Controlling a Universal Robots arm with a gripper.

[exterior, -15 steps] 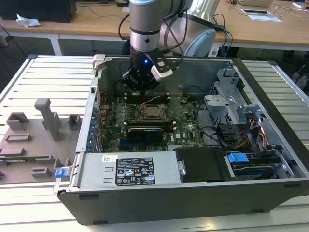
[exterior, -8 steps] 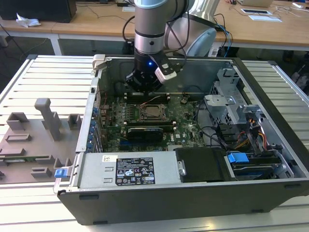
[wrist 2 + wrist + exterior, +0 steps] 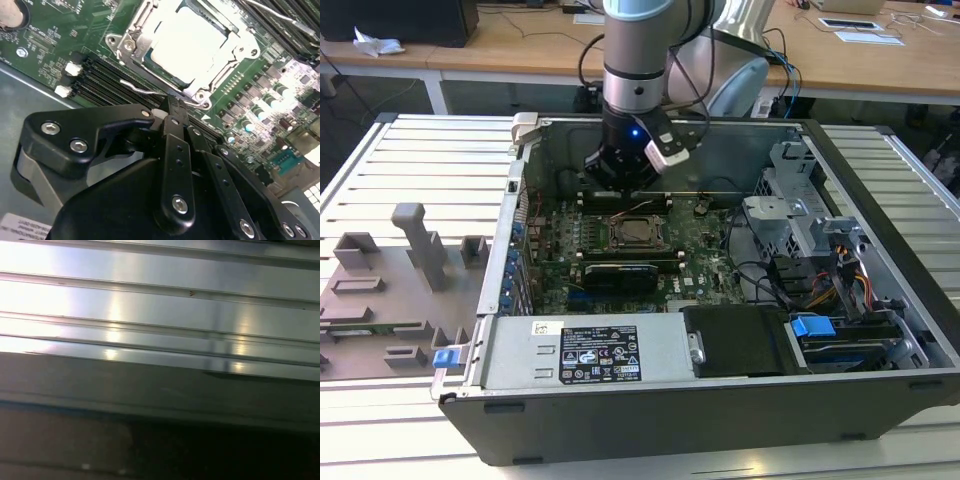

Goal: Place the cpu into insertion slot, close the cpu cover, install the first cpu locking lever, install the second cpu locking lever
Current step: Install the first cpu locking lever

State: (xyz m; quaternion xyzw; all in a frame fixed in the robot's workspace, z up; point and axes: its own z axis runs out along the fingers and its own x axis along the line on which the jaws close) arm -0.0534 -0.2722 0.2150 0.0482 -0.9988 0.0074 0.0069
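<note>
From the exterior view's left, grey fixture blocks (image 3: 410,250) sit beside the open computer case (image 3: 659,247). On the green motherboard (image 3: 705,245), mid-board, the cpu (image 3: 187,42) already lies in the insertion slot (image 3: 633,232) with the cpu cover (image 3: 131,46) down around it. The gripper (image 3: 172,107), fingers pinched together, tips at a thin wire locking lever (image 3: 142,90) by the socket's edge; levers look unfinished.

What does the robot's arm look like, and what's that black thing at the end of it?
The arm is a fat silver-grey tube with pale blue caps and black cables hanging beside it. A small blue light glows near its wrist. The end effector is shiny black, built from jointed bars fastened with round silver screws, a bit like a metal claw.
</note>
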